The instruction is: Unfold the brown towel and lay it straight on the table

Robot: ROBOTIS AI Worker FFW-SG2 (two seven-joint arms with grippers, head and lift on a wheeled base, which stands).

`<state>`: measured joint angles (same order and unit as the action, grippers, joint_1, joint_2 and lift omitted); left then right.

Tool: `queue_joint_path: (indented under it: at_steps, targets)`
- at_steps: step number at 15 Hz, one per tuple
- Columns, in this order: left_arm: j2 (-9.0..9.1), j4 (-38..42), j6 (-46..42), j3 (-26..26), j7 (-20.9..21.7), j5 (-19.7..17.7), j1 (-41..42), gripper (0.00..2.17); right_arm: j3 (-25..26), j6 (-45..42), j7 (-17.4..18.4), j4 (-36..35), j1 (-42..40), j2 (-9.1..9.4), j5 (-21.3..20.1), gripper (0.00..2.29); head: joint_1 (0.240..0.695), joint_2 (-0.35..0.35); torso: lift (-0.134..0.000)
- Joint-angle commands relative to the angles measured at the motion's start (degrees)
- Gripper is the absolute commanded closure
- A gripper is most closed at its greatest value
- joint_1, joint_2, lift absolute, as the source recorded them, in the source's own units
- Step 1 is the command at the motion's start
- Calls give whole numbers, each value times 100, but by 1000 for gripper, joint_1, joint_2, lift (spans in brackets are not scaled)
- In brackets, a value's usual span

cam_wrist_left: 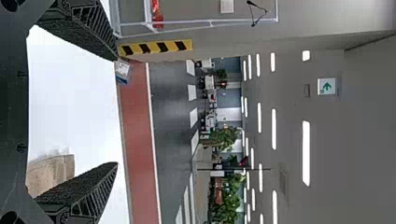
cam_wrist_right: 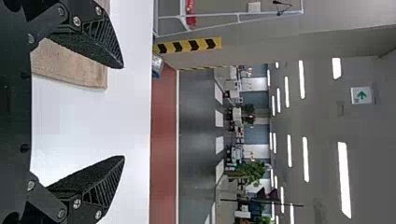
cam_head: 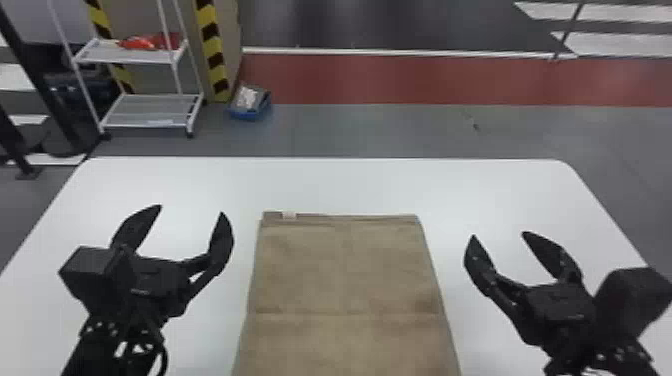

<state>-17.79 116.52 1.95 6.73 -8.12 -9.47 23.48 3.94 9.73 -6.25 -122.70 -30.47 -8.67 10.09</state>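
The brown towel [cam_head: 345, 270] lies flat on the table [cam_head: 350, 185] between the left gripper [cam_head: 190, 210] and the right gripper [cam_head: 500, 234], both spread and empty, its long axis seemingly pointing away from the robot, neither arm clearly nearer for any straightening

The towel [cam_head: 345, 270] is showing brown, the table [cam_head: 330, 185] white, left gripper [cam_head: 192, 210] and right gripper [cam_head: 498, 235] black; tape [cam_head: 212, 46] is striping yellow and black.
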Motion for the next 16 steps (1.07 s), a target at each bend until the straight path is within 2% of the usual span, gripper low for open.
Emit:
queue_joint_path:
  at_steps: [1, 4, 6, 8, 10, 12, 16]
  targets:
    - [12, -358, 293, 91, 73, -55, -493, 87, -218, 377, -96, 317, 516, -12, -121, 225, 695, -31, -125]
    - [21, -912, 311, 206, 73, -187, -1064, 87, -666, 623, -333, 906, 1298, -20, -218, 255, 695, 4, -125]
    - [-5, -1132, 311, 197, 126, -222, -1275, 147, -1000, 658, -342, 1284, 1711, -20, -262, 255, 695, 30, -125]
    - [-32, -1272, 645, 144, 487, -310, -1425, 232, -1220, 605, -342, 1486, 1878, 15, -403, 255, 695, 58, -125]
    - [-49, -1492, 908, -14, 1269, -574, -1539, 289, -1299, 535, -342, 1565, 1878, 15, -420, 255, 695, 81, -125]
    - [-58, -1914, 873, -14, 1726, -846, -1750, 299, -1325, 377, -342, 1574, 1746, 15, -482, 255, 695, 84, -125]
    - [30, -2740, 873, 302, 1779, -855, -2383, 410, -1316, 25, -342, 1609, 1439, 15, -490, 255, 695, 86, -125]
